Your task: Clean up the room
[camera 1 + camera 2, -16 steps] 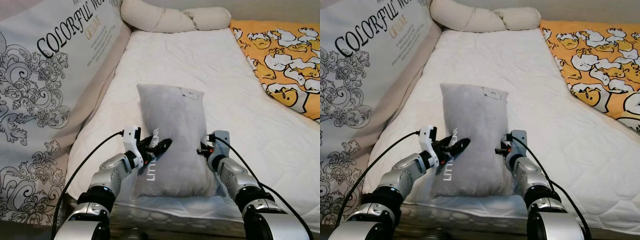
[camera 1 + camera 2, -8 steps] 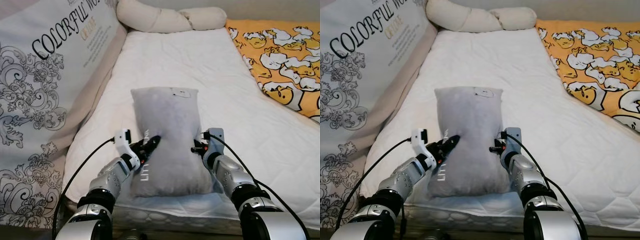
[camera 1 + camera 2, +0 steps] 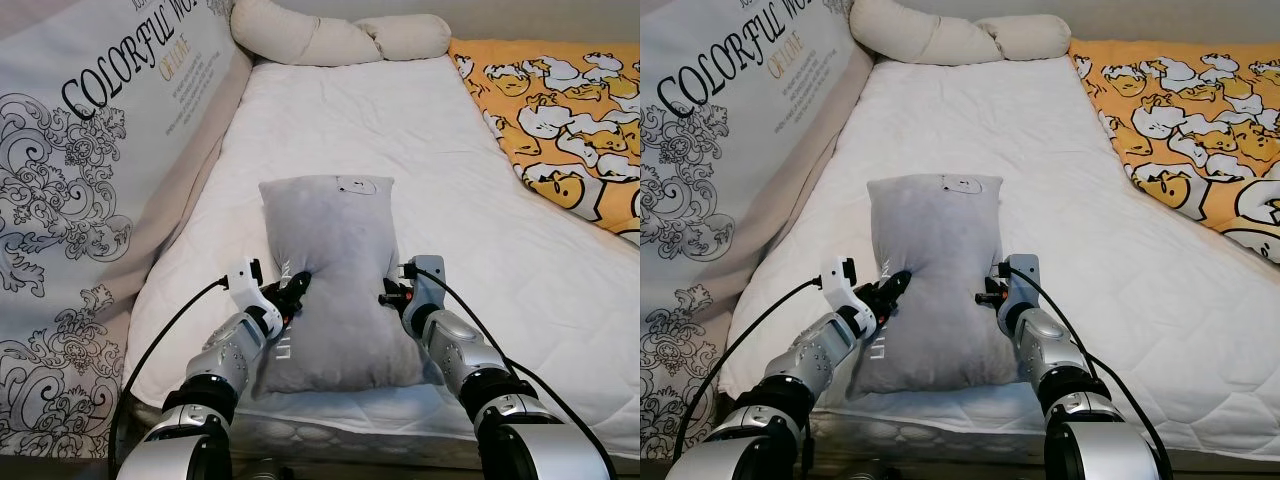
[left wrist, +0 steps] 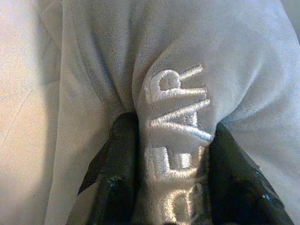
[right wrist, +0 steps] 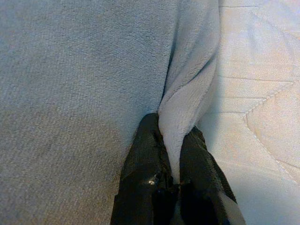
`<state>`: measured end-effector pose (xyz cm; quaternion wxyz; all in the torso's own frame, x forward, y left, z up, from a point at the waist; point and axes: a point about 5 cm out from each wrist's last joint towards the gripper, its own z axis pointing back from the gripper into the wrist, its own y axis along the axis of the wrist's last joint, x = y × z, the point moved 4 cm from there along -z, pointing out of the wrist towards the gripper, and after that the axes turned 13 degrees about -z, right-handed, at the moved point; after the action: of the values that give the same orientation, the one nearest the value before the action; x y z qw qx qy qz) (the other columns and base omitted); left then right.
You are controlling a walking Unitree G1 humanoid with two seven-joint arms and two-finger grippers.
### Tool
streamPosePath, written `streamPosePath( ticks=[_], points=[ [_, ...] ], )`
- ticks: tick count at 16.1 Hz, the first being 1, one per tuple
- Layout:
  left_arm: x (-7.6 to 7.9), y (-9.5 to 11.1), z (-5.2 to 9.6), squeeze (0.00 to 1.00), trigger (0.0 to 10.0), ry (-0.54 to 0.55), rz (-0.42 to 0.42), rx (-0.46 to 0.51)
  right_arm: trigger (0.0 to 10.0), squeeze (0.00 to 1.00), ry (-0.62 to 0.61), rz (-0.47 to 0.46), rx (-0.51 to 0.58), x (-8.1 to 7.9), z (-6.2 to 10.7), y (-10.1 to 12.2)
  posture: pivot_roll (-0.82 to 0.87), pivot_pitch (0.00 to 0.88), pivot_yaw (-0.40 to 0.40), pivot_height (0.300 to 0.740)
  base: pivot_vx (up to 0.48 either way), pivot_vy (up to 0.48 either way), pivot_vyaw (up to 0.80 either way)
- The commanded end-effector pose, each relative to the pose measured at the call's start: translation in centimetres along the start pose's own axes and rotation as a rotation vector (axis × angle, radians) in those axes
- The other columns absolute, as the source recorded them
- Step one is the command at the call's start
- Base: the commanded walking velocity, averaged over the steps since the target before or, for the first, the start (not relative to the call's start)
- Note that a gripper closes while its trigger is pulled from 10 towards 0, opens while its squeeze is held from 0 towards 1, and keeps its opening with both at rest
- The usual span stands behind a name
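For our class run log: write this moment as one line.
left hand: shut on grey pillow | right hand: shut on grey pillow | pillow on white mattress

Soft, even daylight fills the head views, sharp throughout. A mild shadow lies under the grey pillow (image 3: pixel 330 280). Both wrist close-ups look slightly grainy, edges softened.

yellow blanket (image 3: pixel 575 130) cut off at edge, wall lettering (image 3: pixel 140 60) cropped

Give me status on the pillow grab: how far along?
Done: both tools are pinched on the grey pillow, left tool on its left edge, right tool on its right edge. In hand: pillow lies on the white mattress. Left: lifting and placing it.
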<state>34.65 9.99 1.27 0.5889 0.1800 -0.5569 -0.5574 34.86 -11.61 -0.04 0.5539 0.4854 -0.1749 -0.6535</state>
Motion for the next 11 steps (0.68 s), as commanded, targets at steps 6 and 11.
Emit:
streamPosePath(
  ticks=[6, 11],
  points=[
    [-0.57, -1.41, 0.13, 0.0, 0.0, 0.051, -0.022, -0.083, 0.0, 0.0, 0.025, -0.003, -0.046, -0.87, -0.22, -0.98, 0.04, 0.0, 0.065, 0.74, 0.0, 0.0, 0.0],
    [-0.87, -1.37, 0.21, 0.0, 0.0, 0.073, -0.041, -0.074, 0.0, 0.0, 0.024, -0.006, -0.046, -0.85, -0.22, -1.0, 0.05, 0.0, 0.066, 0.74, 0.0, 0.0, 0.0]
  ],
)
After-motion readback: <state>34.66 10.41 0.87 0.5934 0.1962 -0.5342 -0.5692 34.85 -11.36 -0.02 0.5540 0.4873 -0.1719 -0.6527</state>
